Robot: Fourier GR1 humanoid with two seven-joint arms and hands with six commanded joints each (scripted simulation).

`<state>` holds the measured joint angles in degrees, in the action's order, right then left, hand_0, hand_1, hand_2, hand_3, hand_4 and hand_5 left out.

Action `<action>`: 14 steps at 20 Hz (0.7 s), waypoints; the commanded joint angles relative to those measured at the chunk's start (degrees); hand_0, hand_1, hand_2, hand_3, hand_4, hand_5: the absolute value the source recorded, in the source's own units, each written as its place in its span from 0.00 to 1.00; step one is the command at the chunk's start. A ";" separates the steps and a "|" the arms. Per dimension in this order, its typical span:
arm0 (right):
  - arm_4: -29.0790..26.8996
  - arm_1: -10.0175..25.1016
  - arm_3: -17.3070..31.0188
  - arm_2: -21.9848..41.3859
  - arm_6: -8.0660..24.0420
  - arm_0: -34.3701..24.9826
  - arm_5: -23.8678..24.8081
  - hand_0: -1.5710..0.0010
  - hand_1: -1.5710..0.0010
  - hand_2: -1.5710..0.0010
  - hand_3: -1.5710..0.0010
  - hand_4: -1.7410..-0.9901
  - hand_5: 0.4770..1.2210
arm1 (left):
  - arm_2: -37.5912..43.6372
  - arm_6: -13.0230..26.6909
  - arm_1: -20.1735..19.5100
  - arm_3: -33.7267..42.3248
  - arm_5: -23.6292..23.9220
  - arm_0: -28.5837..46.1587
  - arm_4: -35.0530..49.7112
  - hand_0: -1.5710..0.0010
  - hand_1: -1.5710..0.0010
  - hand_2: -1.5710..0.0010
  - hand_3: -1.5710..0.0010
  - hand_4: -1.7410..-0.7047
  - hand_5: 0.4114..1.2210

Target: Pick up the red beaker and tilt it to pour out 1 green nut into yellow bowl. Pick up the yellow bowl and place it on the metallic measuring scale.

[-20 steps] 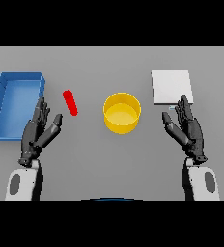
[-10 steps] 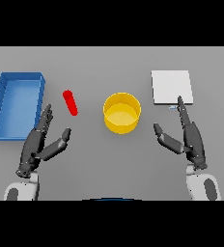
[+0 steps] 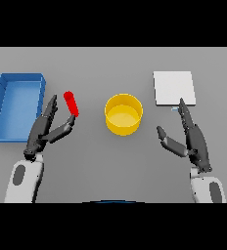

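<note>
The red beaker [image 3: 71,104] is a slim red tube lying on the grey table, left of centre. My left hand [image 3: 43,131] is just below and left of it, fingers straight and thumb spread toward the beaker's lower end, holding nothing. The yellow bowl [image 3: 124,114] stands upright in the middle of the table; I see no nut in it. At the far right lies the flat pale square of the metallic scale [image 3: 173,88]. My right hand [image 3: 192,138] is turned edge-on below the scale, fingers straight with their tips near its front edge, thumb out to the left.
A blue open tray [image 3: 17,103] lies at the far left, close beside my left hand. Bare table separates the bowl from both hands.
Both hands are still roughly edge-on. The left hand has moved up and right toward the red beaker. The right hand has shifted slightly inward.
</note>
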<state>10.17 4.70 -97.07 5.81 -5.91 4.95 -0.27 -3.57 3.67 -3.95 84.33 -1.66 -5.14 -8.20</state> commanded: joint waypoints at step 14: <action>-0.34 -0.32 -0.43 -0.17 0.34 -0.29 0.13 1.00 1.00 1.00 1.00 0.67 0.22 | 2.63 -4.60 1.24 -21.35 2.80 -17.50 -3.10 1.00 1.00 1.00 1.00 0.52 0.32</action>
<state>9.83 4.35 -97.50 5.65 -5.74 4.66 -0.16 -0.93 -0.68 -2.72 62.98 1.16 -22.67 -11.30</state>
